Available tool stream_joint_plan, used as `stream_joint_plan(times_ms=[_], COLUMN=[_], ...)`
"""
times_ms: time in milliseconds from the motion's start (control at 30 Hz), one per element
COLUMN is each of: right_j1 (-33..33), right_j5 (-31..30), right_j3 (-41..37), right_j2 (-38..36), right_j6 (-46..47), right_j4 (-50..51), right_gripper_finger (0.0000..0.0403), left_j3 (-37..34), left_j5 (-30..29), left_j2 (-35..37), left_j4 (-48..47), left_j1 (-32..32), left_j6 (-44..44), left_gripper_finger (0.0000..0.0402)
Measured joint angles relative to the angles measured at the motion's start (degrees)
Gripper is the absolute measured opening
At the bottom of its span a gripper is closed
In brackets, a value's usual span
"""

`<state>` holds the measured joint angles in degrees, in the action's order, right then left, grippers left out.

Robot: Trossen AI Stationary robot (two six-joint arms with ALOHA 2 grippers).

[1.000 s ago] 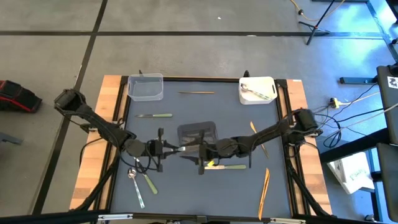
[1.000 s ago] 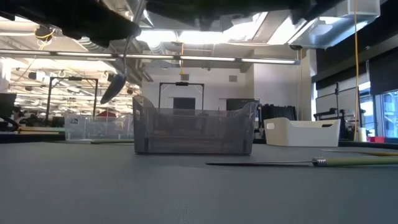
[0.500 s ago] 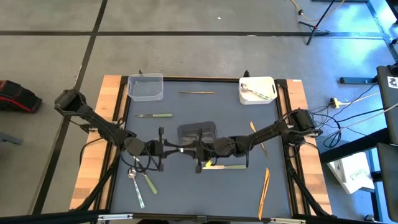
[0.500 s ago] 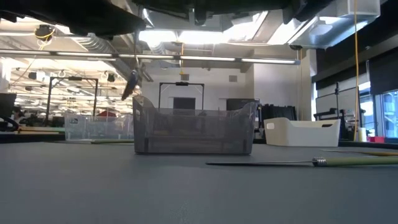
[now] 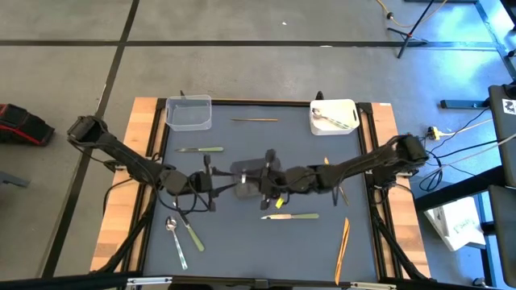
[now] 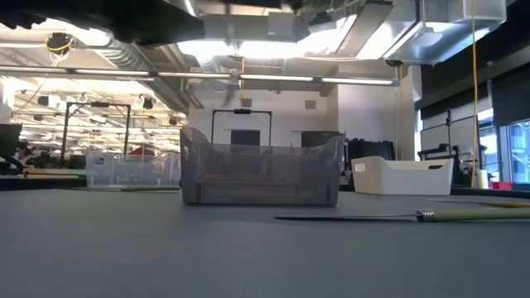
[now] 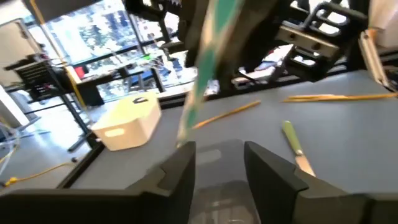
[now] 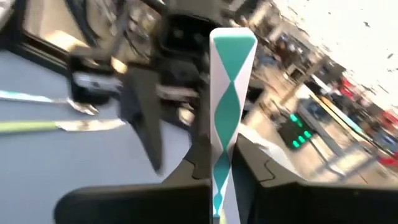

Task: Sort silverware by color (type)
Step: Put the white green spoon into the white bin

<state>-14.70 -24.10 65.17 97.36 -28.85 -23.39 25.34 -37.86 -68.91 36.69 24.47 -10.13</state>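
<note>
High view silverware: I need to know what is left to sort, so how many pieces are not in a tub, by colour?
Green-handled knives: 3
Gold pieces: 4
Silver spoon: 1
Teal-and-white piece in the right hand: 1
Total: 9

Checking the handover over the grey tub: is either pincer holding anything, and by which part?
The right pincer is shut on a teal-and-white patterned handle, gripped near one end. The left pincer is open and holds nothing.
</note>
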Motion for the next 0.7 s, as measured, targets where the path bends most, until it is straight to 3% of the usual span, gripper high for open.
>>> stream_joint_plan(times_ms=[333, 500, 700], right_j1=[10.7, 22.3, 39.5], right_j5=[-4.8, -3.4, -1.9], right_j3=[0.0, 0.0, -0.3], right_j2=[-17.6, -23.0, -23.3], right_j6=[3.5, 6.4, 7.7], right_j4=[35.2, 47.5, 55.2], right_gripper_finger=[0.0015, 0.0015, 0.0016], left_j3=[0.0, 0.0, 0.0], left_j5=[-4.6, -4.7, -4.5], left_j2=[0.5, 0.5, 0.5], left_j4=[-0.1, 0.2, 0.2], left_j1=[-0.7, -3.2, -6.3], left_j6=[-6.5, -6.5, -3.7], left_gripper_finger=[0.0143, 0.0143, 0.0143])
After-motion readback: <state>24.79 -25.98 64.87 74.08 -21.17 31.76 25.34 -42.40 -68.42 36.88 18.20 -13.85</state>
